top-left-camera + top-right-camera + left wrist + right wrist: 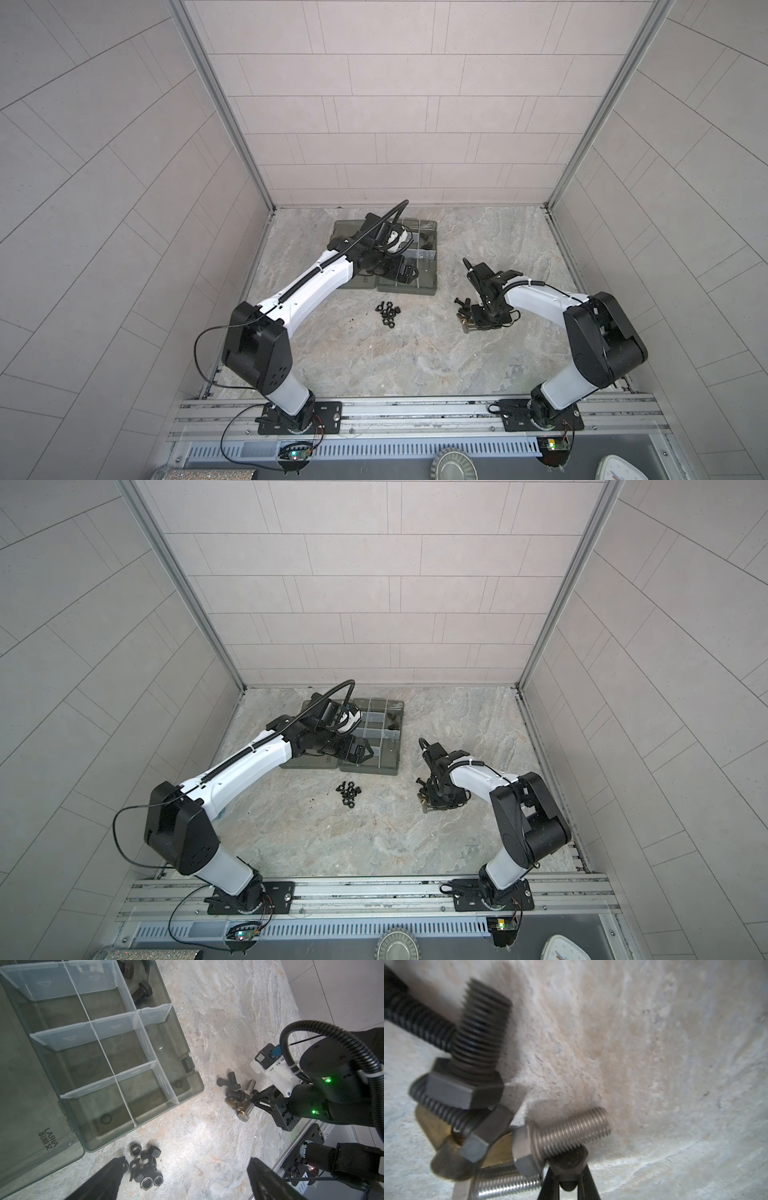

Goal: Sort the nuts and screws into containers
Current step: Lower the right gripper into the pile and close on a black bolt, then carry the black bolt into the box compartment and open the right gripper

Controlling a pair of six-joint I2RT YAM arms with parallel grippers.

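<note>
Picking it up at the left of both top views: the flat lid point(343, 232) of the organizer box point(430, 286) lies open on the marble table point(374, 357), left of centre and up near the back wall. My left arm stretches across it. The left gripper point(365, 752) hangs over the near part of the box with its jaws spread wide. On the left wrist camera the two fingers point(108, 1174) stand well apart. Moving right, the box's compartments point(113, 1026) are marked off by pale dividers. The one in the far right corner of the box holds two black screws point(392, 722), lying loose on its floor. Just in front of the box's near edge, around the middle of the frame, the nuts point(388, 312) sit bunched in a tight black cluster on the table, outside any compartment. Further right, well apart from the nuts, there's the heap of loose screws point(461, 309), black ones and silver ones tangled over a brass-coloured winged piece point(232, 1103). My right arm is bent down onto that heap from the right side of the frame. The right gripper point(252, 1098) is slightly open, right against the pile. On the right wrist camera its fingertips point(568, 1158) sit parted around a black screw, under the threaded shank of a silver one. I can't tell whether the black screw is actually pinched between them.
</note>
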